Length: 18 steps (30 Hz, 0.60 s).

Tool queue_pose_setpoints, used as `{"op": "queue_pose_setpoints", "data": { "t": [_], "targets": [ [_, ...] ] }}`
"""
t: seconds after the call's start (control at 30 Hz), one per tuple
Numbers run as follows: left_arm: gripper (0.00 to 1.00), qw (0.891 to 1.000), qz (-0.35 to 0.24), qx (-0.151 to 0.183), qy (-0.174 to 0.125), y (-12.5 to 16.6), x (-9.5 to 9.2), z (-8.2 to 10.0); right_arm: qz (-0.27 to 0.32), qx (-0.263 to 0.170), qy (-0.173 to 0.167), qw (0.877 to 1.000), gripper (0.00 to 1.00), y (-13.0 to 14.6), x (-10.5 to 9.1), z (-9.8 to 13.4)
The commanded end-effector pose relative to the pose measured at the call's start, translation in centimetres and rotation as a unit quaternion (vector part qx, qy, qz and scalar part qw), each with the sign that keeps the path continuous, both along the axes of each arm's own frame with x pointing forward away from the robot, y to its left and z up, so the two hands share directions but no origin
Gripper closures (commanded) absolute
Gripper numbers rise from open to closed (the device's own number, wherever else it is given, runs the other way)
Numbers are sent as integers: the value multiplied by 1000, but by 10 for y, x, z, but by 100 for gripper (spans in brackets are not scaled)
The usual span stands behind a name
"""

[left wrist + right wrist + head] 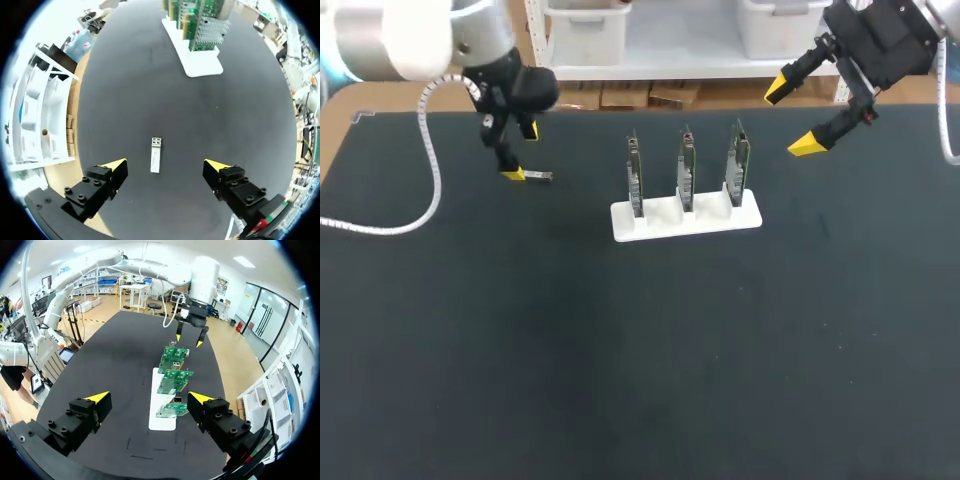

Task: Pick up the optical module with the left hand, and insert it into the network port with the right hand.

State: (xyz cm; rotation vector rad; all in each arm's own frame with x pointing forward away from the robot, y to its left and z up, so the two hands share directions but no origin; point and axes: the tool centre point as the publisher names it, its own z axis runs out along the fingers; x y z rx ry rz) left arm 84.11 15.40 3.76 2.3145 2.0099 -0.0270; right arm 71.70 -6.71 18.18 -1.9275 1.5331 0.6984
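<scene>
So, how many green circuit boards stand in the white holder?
3, upright in a row in the white holder: the left board, the middle board, the right board. None seems hidden.

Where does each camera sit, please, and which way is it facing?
Head view: above and behind, looking down on the table; both arms enter, left end effector by the module, right end effector right of the white stand.
Left wrist view: on the left wrist, looking down between its open fingers at the module.
Right wrist view: on the right wrist, facing along the cards towards the left end effector; its own fingers show.
Shared: both wrist views show the stand.
</scene>
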Motion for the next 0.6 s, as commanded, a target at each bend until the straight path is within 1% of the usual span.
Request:
{"op": "queue_pose_setpoints", "data": {
  "t": [0.03,0.1,0.27,0.3,0.33,0.47,0.6],
  "targets": [
    [0,997,2,64,-34,-4,-22,6,1,1,0,1000,0,0,1,-1],
    [0,998,5,63,-24,-2,-23,4,1,1,0,1000,0,0,1,-1],
    [0,998,11,61,-15,4,-24,-1,1,1,0,1000,0,0,1,-1],
    [0,998,13,58,-14,6,-23,-3,1,1,0,1000,0,0,1,-1],
    [0,999,11,38,-14,9,-22,-5,1,1,0,1000,0,0,1,-1],
    [0,999,31,30,1,22,-11,-15,1,1,0,1000,0,0,1,-1],
    [0,998,42,37,1,28,-1,-17,1,1,0,1000,0,0,1,-1]
  ]
}}
